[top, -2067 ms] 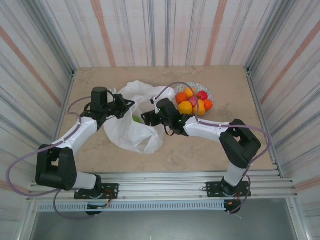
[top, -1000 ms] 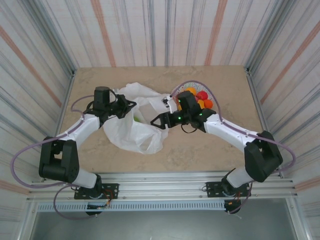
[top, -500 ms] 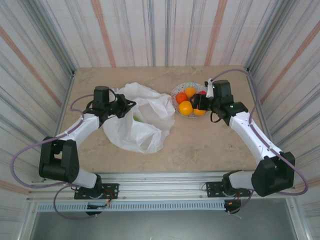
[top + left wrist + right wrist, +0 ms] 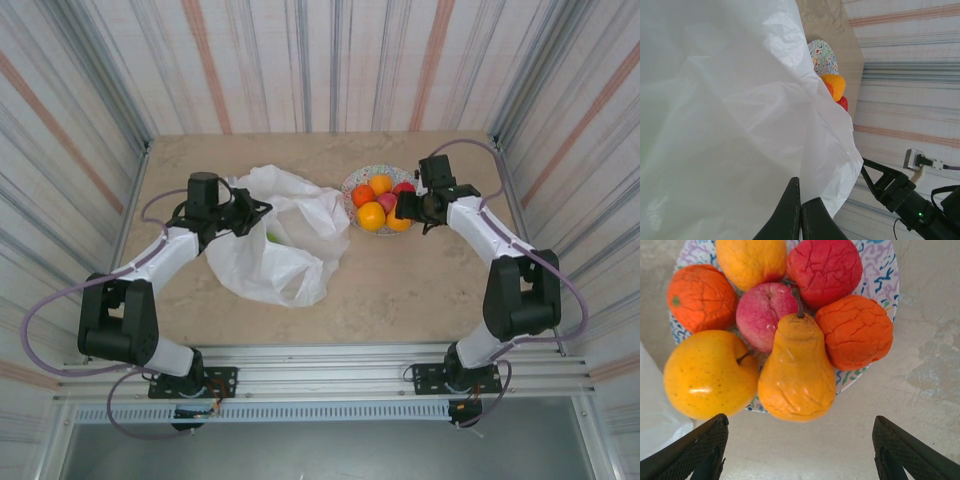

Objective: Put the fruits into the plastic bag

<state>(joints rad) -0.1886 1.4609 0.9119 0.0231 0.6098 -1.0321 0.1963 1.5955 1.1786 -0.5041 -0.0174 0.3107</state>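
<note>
Shows right gripper [image 4: 800,460] spread wide, empty, above round speckled multicoloured plate [image 4: 879,271] heaped with small rounded fruits [image 4: 797,370]; left of plate, left gripper [image 4: 800,200] pinches crinkly white plastic bag [image 4: 730,125].

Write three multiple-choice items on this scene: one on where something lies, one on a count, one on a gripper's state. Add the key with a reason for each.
1. In the top view, where does the plate lie relative to the plastic bag?
A) under it
B) to its left
C) to its right

2. How many fruits lie on the plate in the right wrist view?
A) four
B) seven
C) ten

3. The right gripper is:
A) open, above the plate
B) shut on a fruit
C) shut on the bag

Key:
1 C, the bag spreads out to the left of the plate.
2 B, seven separate fruits can be counted on it.
3 A, its fingers stand wide apart over the plate's near edge and hold nothing.
</note>
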